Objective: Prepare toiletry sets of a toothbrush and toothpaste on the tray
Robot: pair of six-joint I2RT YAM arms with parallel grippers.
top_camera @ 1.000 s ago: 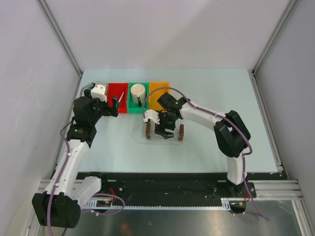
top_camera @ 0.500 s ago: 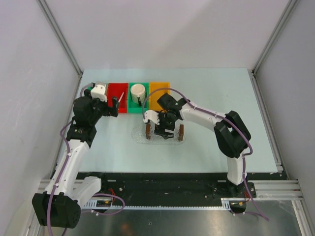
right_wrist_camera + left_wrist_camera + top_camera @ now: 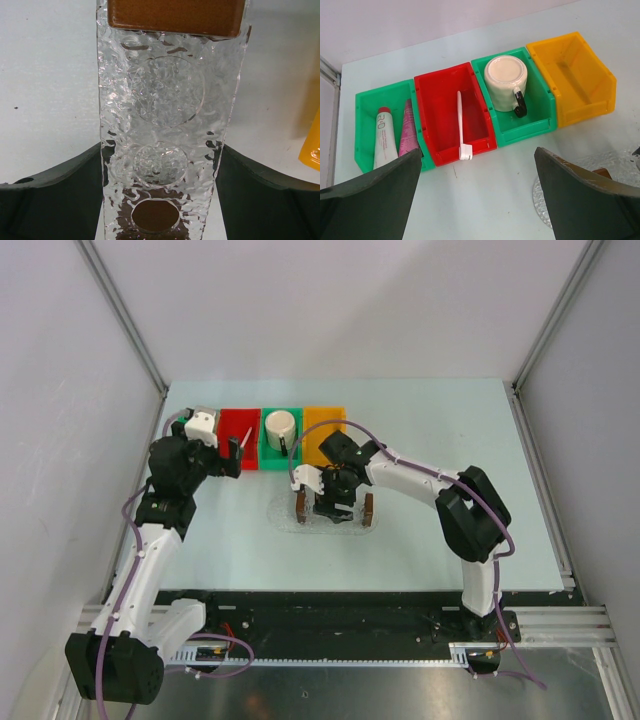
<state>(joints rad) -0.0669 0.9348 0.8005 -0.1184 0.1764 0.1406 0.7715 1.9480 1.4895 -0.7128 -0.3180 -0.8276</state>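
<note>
The left gripper (image 3: 477, 157) hangs over the near side of a row of bins at the back of the table (image 3: 430, 430), its jaws spread wide with nothing between them. From its wrist view, the toothbrush (image 3: 459, 120) lies lengthwise in the red bin (image 3: 476, 117), with its head at the near end against the front wall. The pink toothpaste (image 3: 408, 132) sits in the green bin (image 3: 365, 125) on the far left, just beside a white tube (image 3: 382, 137). Next along from the red bin, a second green bin (image 3: 540, 107) holds a cream mug (image 3: 505, 82) with a black handle, and then comes an orange bin (image 3: 575, 80). The right gripper (image 3: 160, 155) is down on the tray (image 3: 167, 95), which rests on the table in front of the bins. Its fingers clasp the tray across its width, one against each long edge. A brown block (image 3: 175, 15) caps the tray's far end, and neither toothbrush nor toothpaste is on it.
</note>
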